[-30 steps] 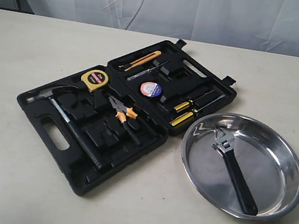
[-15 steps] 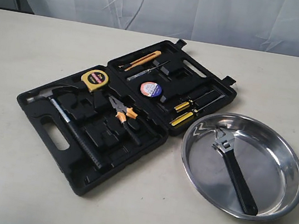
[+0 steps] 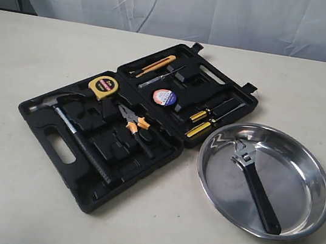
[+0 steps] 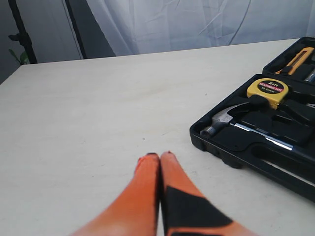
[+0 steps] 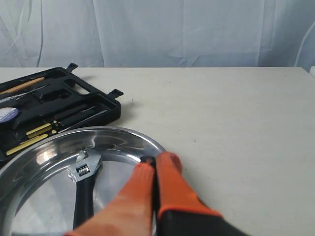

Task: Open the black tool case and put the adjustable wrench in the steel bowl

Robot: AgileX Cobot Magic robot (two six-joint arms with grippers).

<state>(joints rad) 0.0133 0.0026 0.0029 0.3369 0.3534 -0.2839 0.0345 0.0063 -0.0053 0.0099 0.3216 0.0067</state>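
Note:
The black tool case (image 3: 99, 180) lies open and flat on the table, both halves showing their tool slots; its corner shows in the left wrist view (image 4: 231, 147) and its far half in the right wrist view (image 5: 101, 105). The adjustable wrench (image 3: 253, 175) lies inside the steel bowl (image 3: 310, 165), silver head toward the case; it also shows in the right wrist view (image 5: 84, 182) within the bowl (image 5: 123, 135). Neither arm appears in the exterior view. My left gripper (image 4: 160, 156) is shut and empty over bare table beside the case. My right gripper (image 5: 156, 162) is shut and empty by the bowl's rim.
In the case sit a hammer (image 3: 71, 122), a yellow tape measure (image 3: 104, 86), orange-handled pliers (image 3: 133, 121), a utility knife (image 3: 156, 64), a tape roll (image 3: 165, 97) and yellow-tipped screwdrivers (image 3: 201, 123). A white curtain hangs behind the table's far edge.

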